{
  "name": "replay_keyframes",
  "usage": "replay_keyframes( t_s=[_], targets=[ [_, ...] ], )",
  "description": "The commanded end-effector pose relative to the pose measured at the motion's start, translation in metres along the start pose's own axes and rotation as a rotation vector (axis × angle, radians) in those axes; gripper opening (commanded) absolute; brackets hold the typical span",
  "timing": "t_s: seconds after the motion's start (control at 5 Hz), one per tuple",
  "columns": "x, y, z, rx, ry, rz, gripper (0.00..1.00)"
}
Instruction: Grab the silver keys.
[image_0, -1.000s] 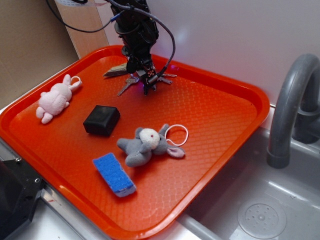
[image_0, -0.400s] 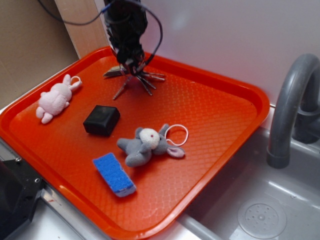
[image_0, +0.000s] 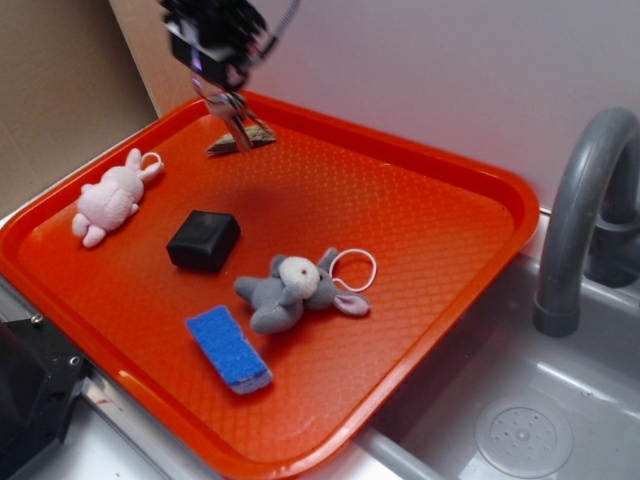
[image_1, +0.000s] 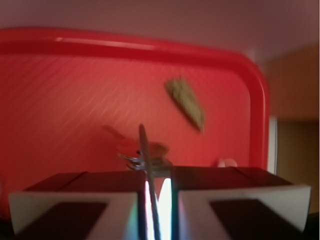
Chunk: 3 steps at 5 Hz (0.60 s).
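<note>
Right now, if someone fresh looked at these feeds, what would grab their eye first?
The gripper raised above the far left corner of the orange tray, shut on the silver keys, which dangle from it near a brownish piece of wood on the tray. Next, the grey plush bunny mid-tray, with the black block, blue sponge and pink plush bunny to its left.

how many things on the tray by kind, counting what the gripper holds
plush toys: 2, both bunnies
black box: 1
blue sponge: 1
keys, held in the gripper: 1
brownish piece of wood: 1
total: 6
</note>
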<state>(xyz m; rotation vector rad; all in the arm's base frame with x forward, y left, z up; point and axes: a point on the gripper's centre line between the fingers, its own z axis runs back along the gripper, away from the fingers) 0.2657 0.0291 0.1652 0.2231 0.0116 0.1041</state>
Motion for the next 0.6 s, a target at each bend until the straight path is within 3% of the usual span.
replay_keyframes(
  t_s=[0.0, 0.2, 0.4],
  targets=[
    [-0.048, 0.010, 0.086, -0.120, -0.160, -0.093, 0.00],
    [-0.048, 0.012, 0.107, -0.143, -0.243, -0.100, 0.00],
    [-0.041, 0.014, 0.105, -0.131, -0.246, -0.039, 0.00]
  ],
)
